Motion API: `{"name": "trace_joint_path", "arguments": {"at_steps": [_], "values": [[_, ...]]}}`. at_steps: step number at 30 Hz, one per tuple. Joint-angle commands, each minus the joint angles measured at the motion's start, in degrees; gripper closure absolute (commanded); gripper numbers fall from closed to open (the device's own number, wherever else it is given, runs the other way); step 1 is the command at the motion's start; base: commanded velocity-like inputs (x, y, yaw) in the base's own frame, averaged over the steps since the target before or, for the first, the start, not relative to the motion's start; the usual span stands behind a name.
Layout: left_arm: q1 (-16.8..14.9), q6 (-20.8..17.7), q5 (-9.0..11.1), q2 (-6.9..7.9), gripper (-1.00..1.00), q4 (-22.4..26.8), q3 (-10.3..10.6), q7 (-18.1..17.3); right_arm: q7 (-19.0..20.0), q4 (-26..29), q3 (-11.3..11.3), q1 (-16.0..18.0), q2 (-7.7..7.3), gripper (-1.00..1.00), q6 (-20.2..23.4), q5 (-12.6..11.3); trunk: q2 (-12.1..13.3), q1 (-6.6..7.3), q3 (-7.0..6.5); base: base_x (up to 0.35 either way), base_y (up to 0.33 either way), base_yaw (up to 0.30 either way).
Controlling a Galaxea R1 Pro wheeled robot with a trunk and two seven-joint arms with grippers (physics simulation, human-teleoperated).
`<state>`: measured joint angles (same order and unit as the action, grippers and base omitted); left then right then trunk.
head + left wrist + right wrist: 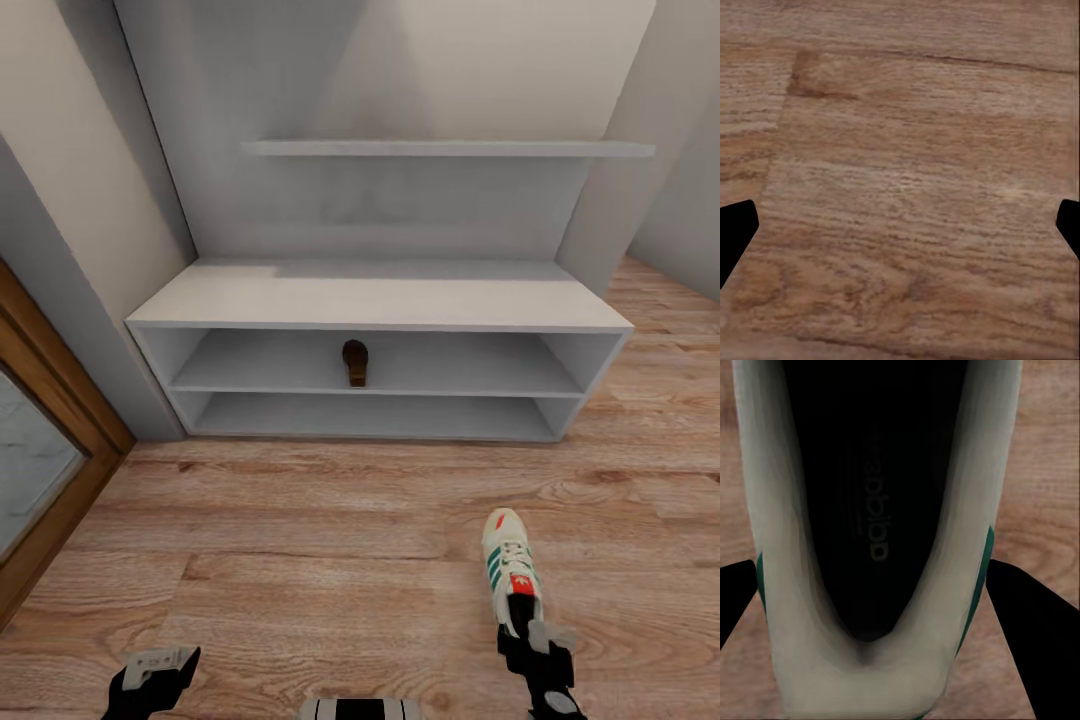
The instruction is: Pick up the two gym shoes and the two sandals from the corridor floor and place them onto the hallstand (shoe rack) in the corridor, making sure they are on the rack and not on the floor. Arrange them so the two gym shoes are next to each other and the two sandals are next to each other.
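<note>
Pale grey-white low hallstand stands against the back wall, wide bench top bare, two open shelf slots beneath, one matching floating wall shelf above. Small brown leather sandal sits on the upper of the two inner shelves, near the middle, lengthwise front to back. Light brown wood-grain plank floor runs in front of the unit; a wood-framed glass door shows at the left edge. White lace-up gym shoe with green side stripes and red tongue label lies on the floor, right of centre, well apart from the rack, toe pointing toward it. Right gripper sits at the shoe's heel end; in the right wrist view the shoe's dark opening and white heel collar lie between the two black fingers, which are closed against the shoe on either side. Left gripper hangs low over bare planks, fingers parted, holding nothing.
</note>
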<state>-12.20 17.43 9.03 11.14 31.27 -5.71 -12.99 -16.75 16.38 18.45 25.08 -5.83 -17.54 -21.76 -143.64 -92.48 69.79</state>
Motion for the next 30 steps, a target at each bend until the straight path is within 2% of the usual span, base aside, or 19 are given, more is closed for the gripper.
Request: {"name": "trace_joint_path", "arguments": {"at_steps": [1, 3, 4, 6, 7, 9, 14, 16, 19, 21, 25, 26, 28, 30], "values": [[0.0, 0.0, 0.6, 0.05, -1.00, 0.0, -0.2, -0.8, -0.4, 1.7, 0.4, 0.2, 0.58, 1.00, 3.1, -0.2, 0.0, 0.01, 0.05, 0.000, 0.000, 0.000], [0.0, 0.0, 0.5, 0.24, -1.00, -0.1, -0.2, -1.5, -0.5, 8.6, 0.8, 1.3, 2.56, 1.00, 16.3, 0.8, 0.0, 0.01, 0.05, 0.000, 0.000, 0.000], [0.0, 0.0, 0.4, 0.27, -1.00, -0.1, -0.2, -1.6, -0.5, 10.3, 0.9, 1.7, 3.00, 1.00, 19.4, 1.0, 0.0, 0.01, 0.05, 0.000, 0.000, 0.000], [0.1, 0.1, 0.4, 0.33, -1.00, -0.1, -0.2, -1.8, -0.7, 16.4, 1.1, 3.7, 4.73, 1.00, 30.5, 1.4, 0.0, 0.01, 0.05, 0.000, 0.000, 0.000], [0.1, 0.1, 0.5, 0.32, -1.00, -0.1, -0.2, -1.8, -0.8, 17.6, 1.1, 4.3, 5.21, 1.00, 32.7, 1.5, 0.0, 0.01, 0.05, 0.000, 0.000, 0.000], [0.1, 0.3, 0.5, 0.27, -1.00, -0.1, -0.1, -1.9, -2.3, 20.4, 1.2, 7.3, 7.27, 1.00, 39.1, 2.1, 0.0, 0.01, 0.05, 0.000, 0.000, 0.000], [0.1, 0.9, 0.4, 0.21, -1.00, -0.1, 0.0, -1.9, -8.6, 21.7, 1.2, 14.6, 11.09, 1.00, 43.5, 2.7, 0.0, 0.01, 0.05, 0.000, 0.000, 0.000], [0.1, 1.1, 0.3, 0.21, -1.00, -0.1, 0.0, -1.9, -11.5, 21.9, 1.2, 18.1, 13.73, 1.00, 45.2, 2.8, 0.0, 0.01, 0.05, 0.000, 0.000, 0.000], [0.1, 1.2, 0.1, 0.20, -1.00, -0.1, 0.0, -2.0, -13.4, 22.0, 1.2, 21.4, 15.83, 1.00, 48.9, 2.7, 0.0, 0.01, 0.05, 0.000, 0.000, 0.000], [0.1, 1.3, -0.1, 0.20, -1.00, -0.1, 0.1, -2.0, -14.1, 22.3, 1.2, 23.6, 15.83, 1.00, 51.3, 2.7, 0.0, 0.01, 0.05, 0.000, 0.000, 0.000], [0.1, 1.3, -0.1, 0.20, -1.00, -0.1, 0.1, -2.0, -16.2, 22.6, 1.2, 26.8, 15.83, 1.00, 52.9, 2.6, 0.0, 0.01, 0.05, 0.000, 0.000, 0.000], [0.1, 1.3, -0.2, 0.15, -1.00, -0.1, 0.2, -2.0, -19.8, 22.7, 1.2, 28.3, 15.83, 1.00, 53.1, 2.5, 0.0, 0.01, 0.05, 0.000, 0.000, 0.000], [0.1, 1.3, -0.2, 0.13, -1.00, -0.1, 0.3, -2.1, -21.2, 22.8, 1.2, 28.9, 15.83, 1.00, 53.1, 2.5, 0.0, 0.01, 0.05, 0.000, 0.000, 0.000], [0.1, 1.3, -0.3, -0.05, -1.00, -0.1, 0.5, -2.2, -22.2, 26.2, 1.1, 29.3, 15.83, 1.00, 53.2, 2.5, 0.0, 0.01, 0.05, 0.000, 0.000, 0.000]]}}
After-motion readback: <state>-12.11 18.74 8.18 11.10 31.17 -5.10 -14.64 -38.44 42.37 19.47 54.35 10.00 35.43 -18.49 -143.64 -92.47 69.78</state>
